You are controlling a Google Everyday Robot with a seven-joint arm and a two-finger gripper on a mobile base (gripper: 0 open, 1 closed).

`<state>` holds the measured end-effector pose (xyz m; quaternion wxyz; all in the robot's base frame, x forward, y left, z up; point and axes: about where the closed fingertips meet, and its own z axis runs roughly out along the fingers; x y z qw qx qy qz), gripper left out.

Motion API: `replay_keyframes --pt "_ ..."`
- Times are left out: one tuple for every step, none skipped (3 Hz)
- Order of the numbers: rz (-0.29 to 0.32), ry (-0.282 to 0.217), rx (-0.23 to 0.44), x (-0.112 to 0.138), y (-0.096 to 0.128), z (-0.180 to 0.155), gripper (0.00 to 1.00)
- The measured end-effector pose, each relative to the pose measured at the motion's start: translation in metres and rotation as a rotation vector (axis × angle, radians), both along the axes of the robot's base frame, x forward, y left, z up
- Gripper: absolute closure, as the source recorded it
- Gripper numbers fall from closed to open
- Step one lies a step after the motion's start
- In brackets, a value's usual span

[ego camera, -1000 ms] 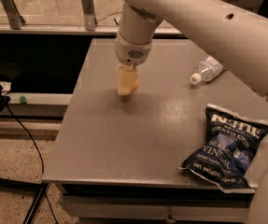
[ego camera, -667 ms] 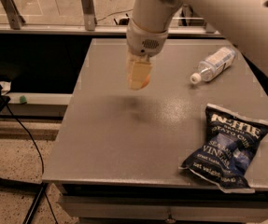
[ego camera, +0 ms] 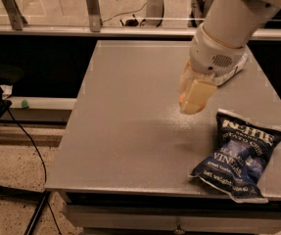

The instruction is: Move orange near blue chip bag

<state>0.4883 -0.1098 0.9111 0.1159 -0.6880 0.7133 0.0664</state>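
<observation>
Shifted right above the worktop (ego camera: 125,116) with claw (ego camera: 195,98) clamped on orange (ego camera: 183,100); best lowered gently just left of bag (ego camera: 238,155).

gripper (ego camera: 195,97), raised at right, clasps the orange (ego camera: 182,100).
</observation>
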Motion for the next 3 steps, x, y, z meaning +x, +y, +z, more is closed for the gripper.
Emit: replay_keyframes --pt "-0.064 0.050 0.028 -0.024 -0.036 -0.024 1.00" --pt "-0.082 0.087 0.046 -0.044 -0.055 -0.044 0.85" --pt "-0.047 0.104 0.048 -0.057 -0.055 -0.062 0.61"
